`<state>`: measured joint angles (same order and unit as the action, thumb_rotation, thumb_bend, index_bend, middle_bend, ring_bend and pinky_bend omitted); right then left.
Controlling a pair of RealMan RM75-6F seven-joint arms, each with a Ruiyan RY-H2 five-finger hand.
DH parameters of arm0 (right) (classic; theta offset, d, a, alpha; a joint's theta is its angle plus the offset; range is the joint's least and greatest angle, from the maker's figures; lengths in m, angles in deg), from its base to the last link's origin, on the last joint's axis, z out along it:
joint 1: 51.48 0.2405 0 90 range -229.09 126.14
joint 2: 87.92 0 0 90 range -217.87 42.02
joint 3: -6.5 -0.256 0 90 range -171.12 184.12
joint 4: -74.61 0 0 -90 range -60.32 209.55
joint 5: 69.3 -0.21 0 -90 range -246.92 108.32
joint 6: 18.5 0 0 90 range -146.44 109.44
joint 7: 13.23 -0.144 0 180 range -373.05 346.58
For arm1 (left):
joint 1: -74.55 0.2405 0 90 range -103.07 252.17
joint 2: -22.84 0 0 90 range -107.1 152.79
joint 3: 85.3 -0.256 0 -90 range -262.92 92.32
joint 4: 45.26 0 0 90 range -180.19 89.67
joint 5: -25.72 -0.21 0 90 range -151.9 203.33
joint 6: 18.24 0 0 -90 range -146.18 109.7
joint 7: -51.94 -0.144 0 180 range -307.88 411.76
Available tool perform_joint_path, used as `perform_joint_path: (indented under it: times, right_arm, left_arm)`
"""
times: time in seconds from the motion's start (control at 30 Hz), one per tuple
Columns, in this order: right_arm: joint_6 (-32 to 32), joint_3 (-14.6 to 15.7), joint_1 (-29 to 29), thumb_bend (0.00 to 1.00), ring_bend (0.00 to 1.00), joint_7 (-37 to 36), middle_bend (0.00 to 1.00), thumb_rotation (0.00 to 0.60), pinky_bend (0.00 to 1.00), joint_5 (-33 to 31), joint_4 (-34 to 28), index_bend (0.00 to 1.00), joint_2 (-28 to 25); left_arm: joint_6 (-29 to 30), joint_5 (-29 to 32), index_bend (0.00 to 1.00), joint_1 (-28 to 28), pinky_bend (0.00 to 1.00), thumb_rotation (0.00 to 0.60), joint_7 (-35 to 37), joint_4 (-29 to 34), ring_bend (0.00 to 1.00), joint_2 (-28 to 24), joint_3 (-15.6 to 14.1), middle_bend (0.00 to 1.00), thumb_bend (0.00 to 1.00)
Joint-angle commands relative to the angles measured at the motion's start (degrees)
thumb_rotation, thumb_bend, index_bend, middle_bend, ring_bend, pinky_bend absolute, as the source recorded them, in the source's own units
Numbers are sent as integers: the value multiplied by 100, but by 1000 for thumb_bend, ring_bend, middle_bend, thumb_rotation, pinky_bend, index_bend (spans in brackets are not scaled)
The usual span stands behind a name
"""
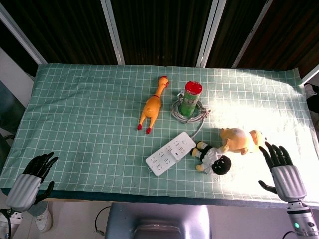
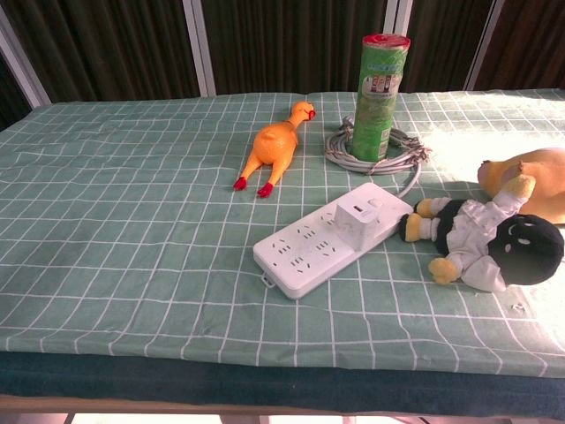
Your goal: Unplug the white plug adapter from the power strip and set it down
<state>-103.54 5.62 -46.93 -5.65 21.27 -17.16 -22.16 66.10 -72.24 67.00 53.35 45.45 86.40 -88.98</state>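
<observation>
A white power strip [image 1: 170, 153] [image 2: 331, 243] lies slantwise near the table's front middle. A white plug adapter [image 1: 181, 148] [image 2: 357, 219] sits plugged into its far right end. My left hand [image 1: 33, 178] hovers at the front left corner of the table, fingers spread, holding nothing. At the front right edge is my right hand [image 1: 283, 169], also spread and empty. Both hands are far from the strip. Neither hand shows in the chest view.
A yellow rubber chicken [image 1: 151, 105] [image 2: 275, 148] lies behind the strip. A green can [image 1: 190, 101] [image 2: 378, 96] stands inside the coiled grey cable [image 1: 189, 112] [image 2: 408, 150]. A black-haired doll [image 1: 214, 158] [image 2: 491, 241] and a yellow plush [image 1: 241, 140] [image 2: 530, 179] lie right of the strip.
</observation>
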Motion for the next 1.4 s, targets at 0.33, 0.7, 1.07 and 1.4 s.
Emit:
perform_joint_path:
  times: [0.33, 0.7, 1.07, 1.4]
  right_arm:
    - [277, 46, 205, 171, 0, 153, 0, 600, 0, 170, 55, 0, 229]
    - [1127, -136, 996, 171, 0, 811, 0, 600, 0, 463, -345, 0, 778]
    - [2183, -457, 1649, 171, 0, 1614, 0, 600, 0, -417, -671, 0, 1255]
    - [2660, -655, 2149, 171, 0, 2145, 0, 600, 0, -1063, -438, 0, 1858]
  left_arm:
    - [-726, -1069, 0, -806, 100, 600, 513, -116, 0, 557, -277, 1, 594]
    - [-2030, -1140, 0, -1849, 103, 600, -23, -25, 17, 1891, 91, 31, 697]
    - [-2878, 73, 0, -2400, 58, 584, -645, -728, 0, 3148, 761, 0, 709]
    - [-3106, 501, 0, -2628, 56, 539, -1231, -1088, 0, 3765, 719, 1, 759]
